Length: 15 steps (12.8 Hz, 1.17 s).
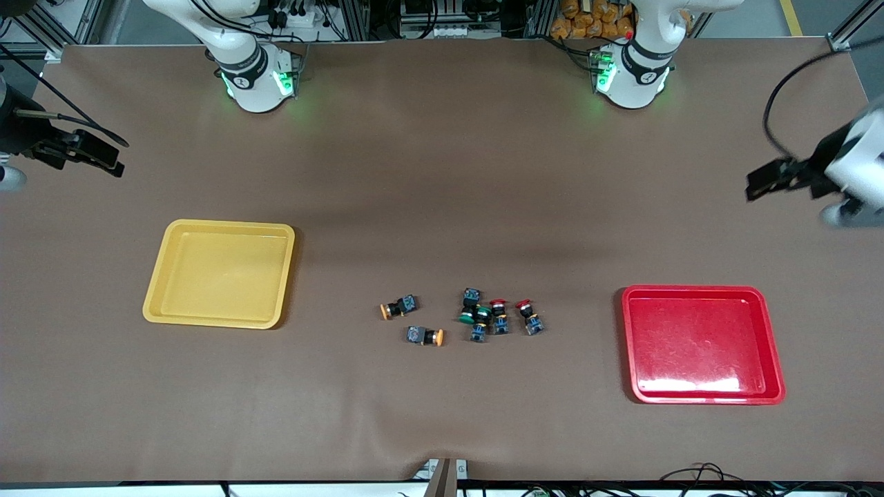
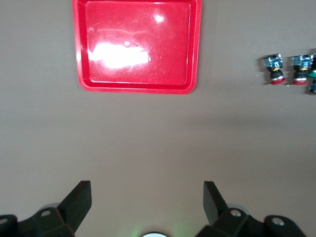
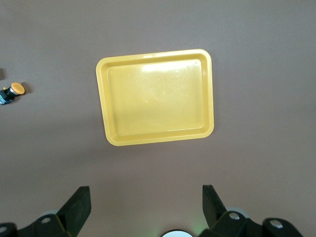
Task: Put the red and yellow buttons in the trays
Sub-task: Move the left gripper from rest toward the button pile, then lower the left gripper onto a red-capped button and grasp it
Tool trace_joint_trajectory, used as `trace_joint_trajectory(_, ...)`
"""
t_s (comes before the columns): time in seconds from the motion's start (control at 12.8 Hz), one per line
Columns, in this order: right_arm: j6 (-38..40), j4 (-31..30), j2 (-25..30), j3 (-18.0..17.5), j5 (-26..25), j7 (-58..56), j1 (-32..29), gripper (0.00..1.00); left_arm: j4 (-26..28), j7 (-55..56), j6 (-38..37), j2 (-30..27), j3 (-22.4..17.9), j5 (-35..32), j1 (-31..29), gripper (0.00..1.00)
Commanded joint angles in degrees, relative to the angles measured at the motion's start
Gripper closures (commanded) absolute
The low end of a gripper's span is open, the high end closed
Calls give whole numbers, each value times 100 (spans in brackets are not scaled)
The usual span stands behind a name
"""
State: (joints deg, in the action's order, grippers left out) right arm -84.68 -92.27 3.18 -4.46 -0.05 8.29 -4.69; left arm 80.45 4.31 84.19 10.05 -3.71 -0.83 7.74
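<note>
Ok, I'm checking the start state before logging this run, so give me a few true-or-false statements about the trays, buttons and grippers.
1. The yellow tray holds no buttons. True.
2. A red-capped button lies in the red tray. False: both red-capped buttons lie on the table.
3. The left gripper is open. True.
4. The right gripper grips a yellow-capped button. False: it is open and holds nothing.

The left gripper hangs at the right edge of the front view, jaws wide apart, its arm moving. The right gripper hangs at the left edge, jaws likewise spread. Both bases stand along the top of the frame.
</note>
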Motion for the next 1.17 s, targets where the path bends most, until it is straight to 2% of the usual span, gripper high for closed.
trace_joint_trajectory(0.0, -4, -133, 157, 33, -3, -46, 3, 0, -117, 488, 526, 636, 72, 275, 61, 0)
trace_joint_trajectory(0.78, -4, -133, 157, 33, 5, -29, 21, 0, -109, 3573, 3250, 2843, 72, 329, 1413, 0)
trace_joint_trajectory(1.09, -4, -133, 148, 33, 41, -29, 12, 0, -117, 4471, 4183, 3406, 81, 347, 1651, 0)
